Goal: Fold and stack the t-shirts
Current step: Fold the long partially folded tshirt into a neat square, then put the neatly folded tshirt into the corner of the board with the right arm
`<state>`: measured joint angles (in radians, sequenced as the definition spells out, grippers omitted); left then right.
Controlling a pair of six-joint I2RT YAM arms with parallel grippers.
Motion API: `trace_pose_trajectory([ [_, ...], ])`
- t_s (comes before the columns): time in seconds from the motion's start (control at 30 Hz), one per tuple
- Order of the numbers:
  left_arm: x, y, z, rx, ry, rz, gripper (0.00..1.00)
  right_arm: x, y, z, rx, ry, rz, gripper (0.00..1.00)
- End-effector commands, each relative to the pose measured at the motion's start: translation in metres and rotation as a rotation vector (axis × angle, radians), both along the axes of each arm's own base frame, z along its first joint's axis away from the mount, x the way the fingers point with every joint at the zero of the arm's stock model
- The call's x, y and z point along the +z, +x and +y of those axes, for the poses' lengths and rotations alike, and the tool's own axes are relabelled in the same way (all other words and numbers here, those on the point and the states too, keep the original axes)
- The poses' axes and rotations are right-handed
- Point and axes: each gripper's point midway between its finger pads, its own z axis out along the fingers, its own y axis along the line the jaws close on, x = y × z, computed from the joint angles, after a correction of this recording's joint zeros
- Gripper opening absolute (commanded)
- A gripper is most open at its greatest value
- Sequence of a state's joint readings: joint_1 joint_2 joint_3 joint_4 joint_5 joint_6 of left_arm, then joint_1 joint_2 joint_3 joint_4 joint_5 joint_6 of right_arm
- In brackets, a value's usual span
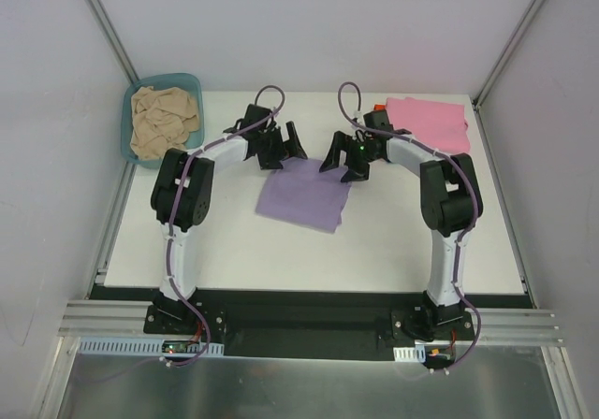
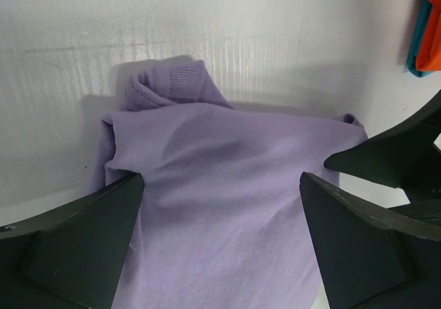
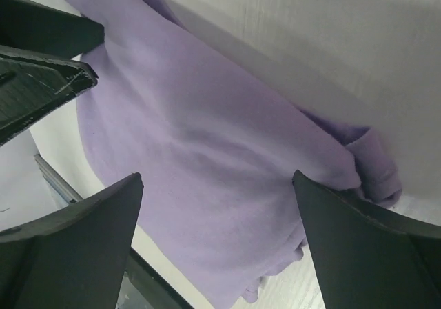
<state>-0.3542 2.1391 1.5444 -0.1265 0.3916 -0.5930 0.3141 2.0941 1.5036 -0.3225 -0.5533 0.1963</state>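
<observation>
A lavender-purple t-shirt [image 1: 301,196] lies folded into a rough square on the white table [image 1: 234,251], mid-table. It fills the left wrist view [image 2: 227,205] and the right wrist view [image 3: 207,164]. My left gripper [image 1: 284,145] hovers open over its far left corner, touching nothing. My right gripper [image 1: 343,160] hovers open over its far right corner. A folded pink t-shirt [image 1: 429,122] lies at the far right on orange-red and teal cloth [image 2: 428,33]. A beige t-shirt [image 1: 165,118] lies crumpled in the basin.
A teal plastic basin [image 1: 131,129] stands at the table's far left corner. Grey walls enclose the back and sides. A black rail runs along the near edge at the arm bases.
</observation>
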Motion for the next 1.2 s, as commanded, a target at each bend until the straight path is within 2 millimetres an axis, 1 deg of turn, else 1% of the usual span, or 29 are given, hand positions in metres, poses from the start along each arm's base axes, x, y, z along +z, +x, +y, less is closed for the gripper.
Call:
trace_pose_trajectory([
  [0.0, -0.012, -0.032, 0.004, 0.017, 0.04, 0.062, 0.99, -0.014, -0.003, -0.015, -0.004, -0.117, 0.026, 0.97],
  [0.03, -0.022, -0.048, 0.007, 0.008, 0.058, 0.092, 0.99, -0.015, -0.004, -0.018, 0.001, -0.135, 0.027, 0.97],
  [0.07, -0.023, -0.057, 0.008, 0.001, 0.067, 0.099, 0.99, -0.014, -0.007, -0.02, 0.008, -0.148, 0.029, 0.97],
  [0.1, -0.014, -0.065, 0.006, 0.0, 0.072, 0.083, 0.99, -0.01, -0.011, -0.022, 0.021, -0.158, 0.018, 0.97],
  [0.13, -0.024, -0.083, 0.009, -0.006, 0.088, 0.115, 0.99, -0.006, -0.013, -0.024, 0.029, -0.16, 0.007, 0.97],
  [0.17, -0.021, -0.09, 0.008, -0.006, 0.094, 0.114, 0.99, -0.001, -0.016, -0.025, 0.041, -0.162, -0.006, 0.97],
  [0.2, -0.009, -0.099, 0.002, -0.021, 0.095, 0.083, 0.99, 0.014, -0.022, -0.026, 0.078, -0.173, -0.047, 0.97],
  [0.23, -0.011, -0.103, 0.008, -0.001, 0.139, 0.066, 0.99, 0.022, -0.024, -0.027, 0.1, -0.187, -0.072, 0.97],
  [0.3, 0.009, -0.101, 0.007, -0.007, 0.178, -0.027, 0.99, 0.034, -0.036, -0.036, 0.132, -0.264, -0.095, 0.97],
  [0.33, 0.018, -0.096, 0.009, 0.008, 0.185, -0.053, 0.99, 0.053, -0.037, -0.041, 0.141, -0.282, -0.151, 0.97],
  [0.4, 0.039, -0.093, 0.009, 0.014, 0.171, -0.085, 0.99, 0.068, -0.042, -0.051, 0.123, -0.323, -0.187, 0.97],
  [0.43, 0.046, -0.093, 0.009, 0.015, 0.165, -0.096, 0.99, 0.092, -0.046, -0.057, 0.103, -0.326, -0.25, 0.97],
  [0.47, 0.052, -0.095, 0.01, 0.012, 0.165, -0.102, 0.99, 0.102, -0.049, -0.063, 0.079, -0.342, -0.277, 0.97],
  [0.5, 0.064, -0.097, 0.012, 0.016, 0.157, -0.126, 0.99, 0.117, -0.045, -0.073, 0.026, -0.376, -0.342, 0.97],
  [0.53, 0.068, -0.1, 0.016, 0.025, 0.163, -0.133, 0.99, 0.115, -0.053, -0.082, 0.0, -0.395, -0.355, 0.97],
  [0.57, 0.085, -0.1, 0.023, 0.051, 0.166, -0.178, 0.99, 0.155, -0.052, -0.085, -0.076, -0.351, -0.483, 0.97],
  [0.63, 0.088, -0.11, 0.037, 0.083, 0.194, -0.192, 0.99, 0.17, -0.056, -0.098, -0.177, -0.327, -0.524, 0.97],
  [0.67, 0.107, -0.114, 0.043, 0.105, 0.184, -0.242, 0.99, 0.177, -0.066, -0.104, -0.236, -0.296, -0.516, 0.97],
  [0.73, 0.107, -0.122, 0.061, 0.147, 0.225, -0.268, 0.99, 0.172, -0.066, -0.108, -0.24, -0.296, -0.51, 0.97],
  [0.77, 0.121, -0.127, 0.068, 0.161, 0.22, -0.311, 0.99, 0.167, -0.067, -0.109, -0.217, -0.302, -0.493, 0.97],
  [0.83, 0.112, -0.141, 0.087, 0.191, 0.276, -0.305, 0.99, 0.152, -0.069, -0.096, -0.105, -0.281, -0.428, 0.97],
  [0.87, 0.12, -0.147, 0.095, 0.215, 0.272, -0.33, 0.99, 0.145, -0.072, -0.092, -0.059, -0.275, -0.405, 0.97],
  [0.9, 0.106, -0.156, 0.105, 0.231, 0.307, -0.312, 0.99, 0.129, -0.074, -0.083, -0.016, -0.245, -0.353, 0.97],
  [0.97, 0.107, -0.169, 0.114, 0.228, 0.309, -0.327, 0.99, 0.114, -0.068, -0.076, 0.014, -0.223, -0.333, 0.97],
  [1.0, 0.093, -0.179, 0.119, 0.222, 0.326, -0.303, 0.99, 0.109, -0.065, -0.074, 0.014, -0.227, -0.316, 0.97],
  [1.03, 0.089, -0.184, 0.122, 0.222, 0.332, -0.298, 0.99, 0.092, -0.063, -0.072, 0.027, -0.238, -0.27, 0.97],
  [1.07, 0.089, -0.189, 0.126, 0.231, 0.328, -0.302, 0.99, 0.086, -0.064, -0.068, 0.045, -0.238, -0.254, 0.97],
  [1.1, 0.077, -0.196, 0.131, 0.234, 0.343, -0.277, 0.99, 0.081, -0.062, -0.066, 0.049, -0.241, -0.243, 0.97],
  [1.17, 0.07, -0.203, 0.136, 0.259, 0.342, -0.26, 0.99, 0.062, -0.061, -0.062, 0.063, -0.268, -0.198, 0.97],
])
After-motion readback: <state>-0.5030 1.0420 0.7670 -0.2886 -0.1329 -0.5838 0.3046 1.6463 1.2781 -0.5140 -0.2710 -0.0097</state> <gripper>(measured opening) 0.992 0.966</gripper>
